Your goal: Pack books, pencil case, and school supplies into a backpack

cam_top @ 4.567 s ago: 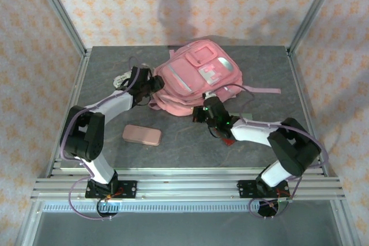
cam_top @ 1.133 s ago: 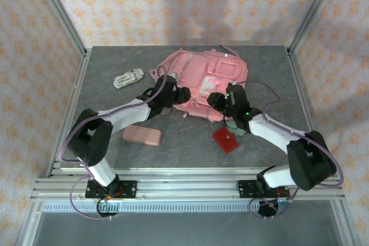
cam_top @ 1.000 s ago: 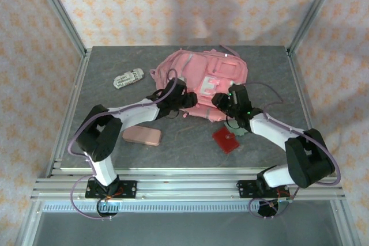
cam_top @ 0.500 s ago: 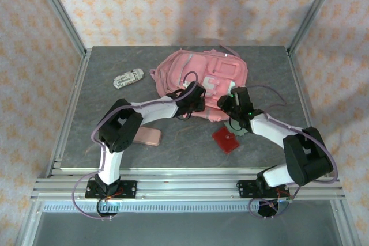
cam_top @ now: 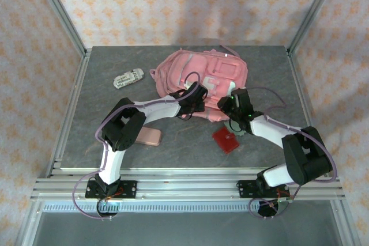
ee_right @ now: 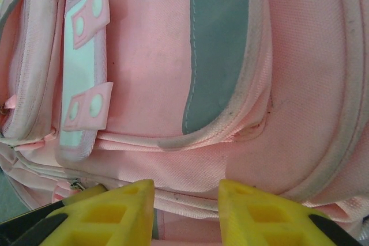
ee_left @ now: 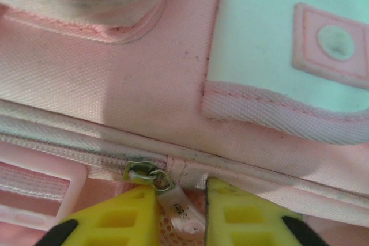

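The pink backpack (cam_top: 202,76) lies flat at the back middle of the table. My left gripper (cam_top: 196,99) is at its near edge. In the left wrist view its jaws (ee_left: 181,191) stand open a narrow way, with the white zipper pull (ee_left: 180,208) lying slantwise between them and the metal slider (ee_left: 144,172) just above. My right gripper (cam_top: 233,103) is open against the backpack's near right edge, its fingers (ee_right: 185,191) astride a pink seam (ee_right: 190,171). A pink pencil case (cam_top: 153,137) lies partly under the left arm. The red pad (cam_top: 226,140) lies near the right forearm. The books are out of view.
A white printed pouch (cam_top: 128,78) lies at the back left. A purple cable (cam_top: 271,101) trails off the right arm. The left arm reaches across the middle of the table. Metal frame posts (cam_top: 60,18) stand at the back corners.
My left arm has swung right along the backpack's near edge, and its jaws have narrowed round the zipper pull. The right gripper has edged slightly right and opened wider; the backpack has stayed still.
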`<state>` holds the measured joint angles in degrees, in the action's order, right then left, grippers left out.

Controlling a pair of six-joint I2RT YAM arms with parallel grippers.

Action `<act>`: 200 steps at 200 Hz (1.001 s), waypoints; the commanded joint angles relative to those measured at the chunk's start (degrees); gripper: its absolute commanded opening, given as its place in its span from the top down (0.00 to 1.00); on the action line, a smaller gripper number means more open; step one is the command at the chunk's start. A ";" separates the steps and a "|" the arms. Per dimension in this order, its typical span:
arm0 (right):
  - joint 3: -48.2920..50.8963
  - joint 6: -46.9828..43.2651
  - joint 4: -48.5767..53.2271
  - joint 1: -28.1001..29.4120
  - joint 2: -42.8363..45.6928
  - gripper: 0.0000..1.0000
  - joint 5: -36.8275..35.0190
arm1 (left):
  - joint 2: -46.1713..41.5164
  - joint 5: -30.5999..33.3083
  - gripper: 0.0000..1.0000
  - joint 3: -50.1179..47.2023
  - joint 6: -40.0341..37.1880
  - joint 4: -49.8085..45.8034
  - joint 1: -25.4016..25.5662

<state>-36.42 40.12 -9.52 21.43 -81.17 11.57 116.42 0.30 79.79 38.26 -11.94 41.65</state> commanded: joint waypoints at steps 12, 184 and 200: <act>1.78 0.98 0.38 -0.31 0.13 0.66 -0.48 | 0.03 -1.03 0.91 -2.51 0.06 6.01 -0.47; 2.89 2.17 -1.12 -0.32 -1.96 0.65 0.54 | -9.15 -7.50 0.71 -9.59 0.35 7.63 -2.54; 2.85 2.29 -1.20 -0.34 -1.98 0.65 0.63 | -8.05 -7.56 0.71 -8.85 0.24 7.54 -2.54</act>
<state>-34.72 41.60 -11.97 21.32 -81.80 11.88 108.14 -6.44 70.28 38.94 -3.57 39.22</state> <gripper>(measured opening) 0.345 0.285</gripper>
